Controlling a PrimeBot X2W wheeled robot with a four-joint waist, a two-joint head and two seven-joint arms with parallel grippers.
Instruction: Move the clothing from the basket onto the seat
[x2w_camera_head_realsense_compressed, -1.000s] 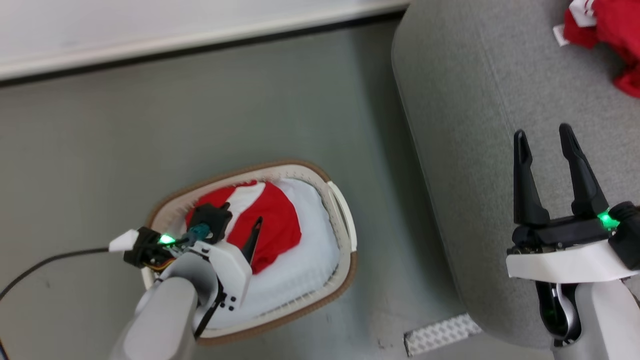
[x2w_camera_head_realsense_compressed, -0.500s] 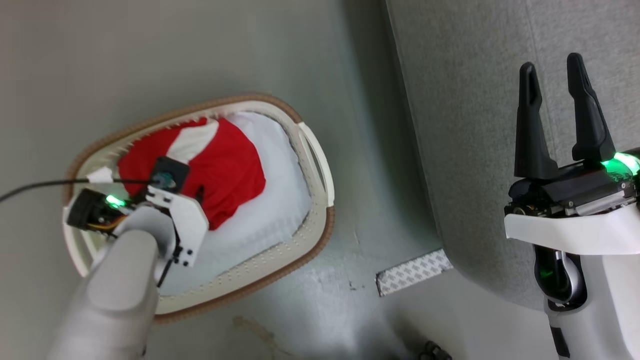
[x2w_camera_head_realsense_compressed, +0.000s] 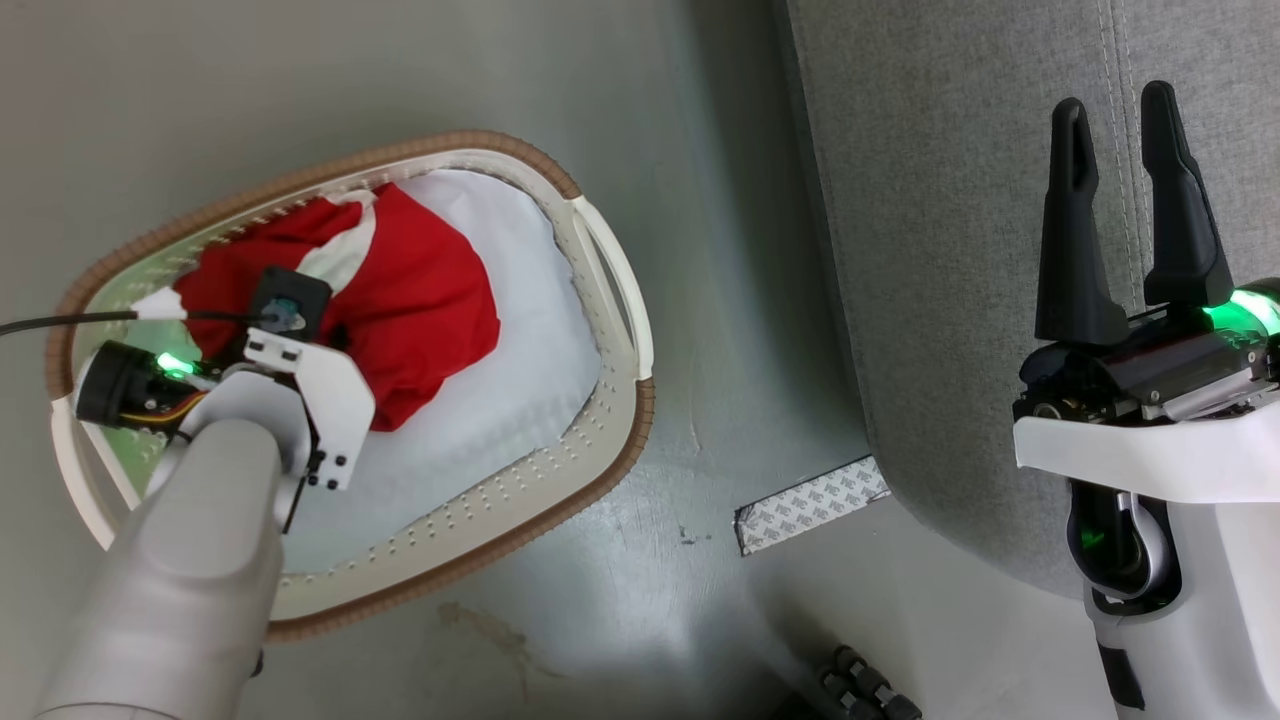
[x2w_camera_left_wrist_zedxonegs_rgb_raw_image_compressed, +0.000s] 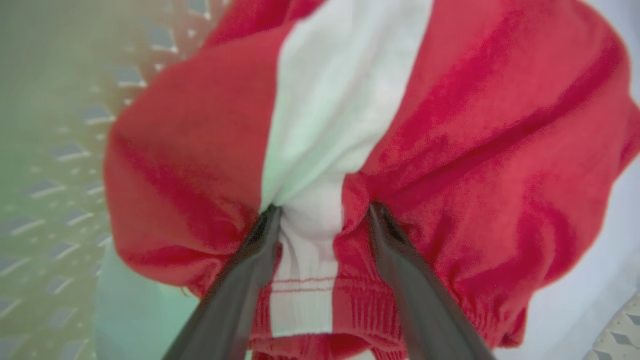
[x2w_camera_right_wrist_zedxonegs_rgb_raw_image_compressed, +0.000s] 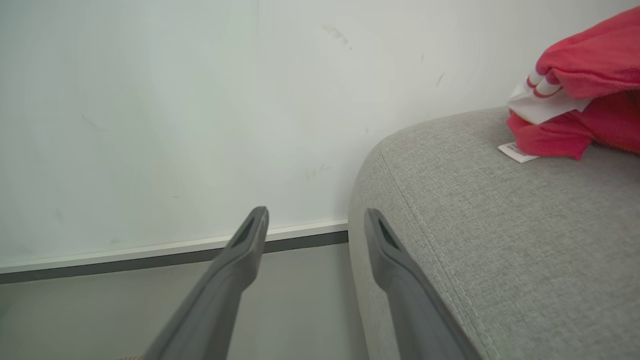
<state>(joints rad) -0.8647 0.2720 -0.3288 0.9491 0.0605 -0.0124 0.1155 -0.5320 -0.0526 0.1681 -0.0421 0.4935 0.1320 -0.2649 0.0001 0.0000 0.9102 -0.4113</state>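
Observation:
One red clothing piece (x2w_camera_head_realsense_compressed: 420, 290) with a white panel lies in the cream basket (x2w_camera_head_realsense_compressed: 600, 440) on its pale lining (x2w_camera_head_realsense_compressed: 520, 370). My left gripper (x2w_camera_left_wrist_zedxonegs_rgb_raw_image_compressed: 322, 210) points down into it. Both fingers (x2w_camera_left_wrist_zedxonegs_rgb_raw_image_compressed: 250, 270) are sunk in the cloth (x2w_camera_left_wrist_zedxonegs_rgb_raw_image_compressed: 450, 125), apart, with a bunched white fold and ribbed hem between them. In the head view the left wrist hides those fingers. My right gripper (x2w_camera_head_realsense_compressed: 1115, 100) hovers open and empty over the grey seat (x2w_camera_head_realsense_compressed: 950, 250)'s left edge. A second red clothing piece (x2w_camera_right_wrist_zedxonegs_rgb_raw_image_compressed: 590, 90) lies on the seat (x2w_camera_right_wrist_zedxonegs_rgb_raw_image_compressed: 500, 225) beyond my right gripper (x2w_camera_right_wrist_zedxonegs_rgb_raw_image_compressed: 315, 215).
The basket stands on a grey-green floor left of the seat. A patterned tape strip (x2w_camera_head_realsense_compressed: 812, 505) lies on the floor between them. A black cable (x2w_camera_head_realsense_compressed: 60, 322) trails left from my left wrist. A white wall with a baseboard (x2w_camera_right_wrist_zedxonegs_rgb_raw_image_compressed: 150, 255) stands behind.
The head camera has tilted down, so the whole picture shifted. My left gripper has sunk lower into the basket and its fingers now press into the red cloth. The right gripper stays open.

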